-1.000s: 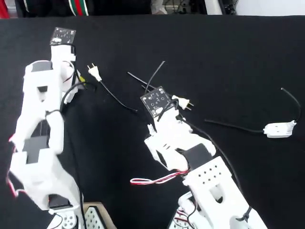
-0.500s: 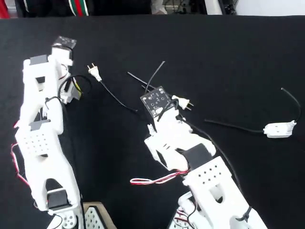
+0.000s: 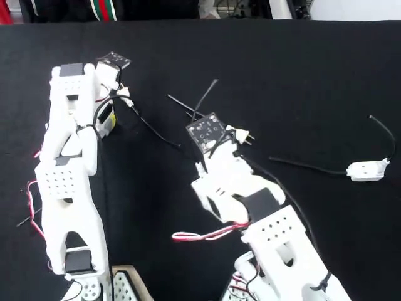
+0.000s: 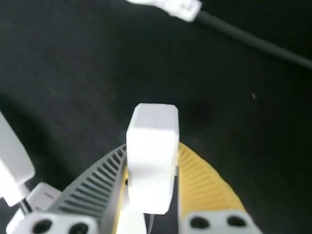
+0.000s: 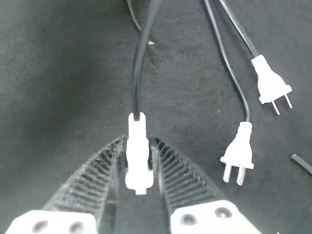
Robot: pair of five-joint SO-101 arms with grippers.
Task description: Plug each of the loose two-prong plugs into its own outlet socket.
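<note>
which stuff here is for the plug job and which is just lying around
For the job:
two-prong plug
second plug
corded plug in right gripper
white block in left gripper
outlet socket

Lying about:
red-and-white wire by an arm's base

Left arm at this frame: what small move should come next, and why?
Probably ease the left claw open to set down what it holds. The claw grips a white socket block, and the plug lies on the table, apart from the block and not yet plugged in.

A white two-prong plug (image 5: 271, 85) lies flat near a second plug (image 5: 239, 153); an outlet socket (image 3: 368, 169) lies well apart.
</note>
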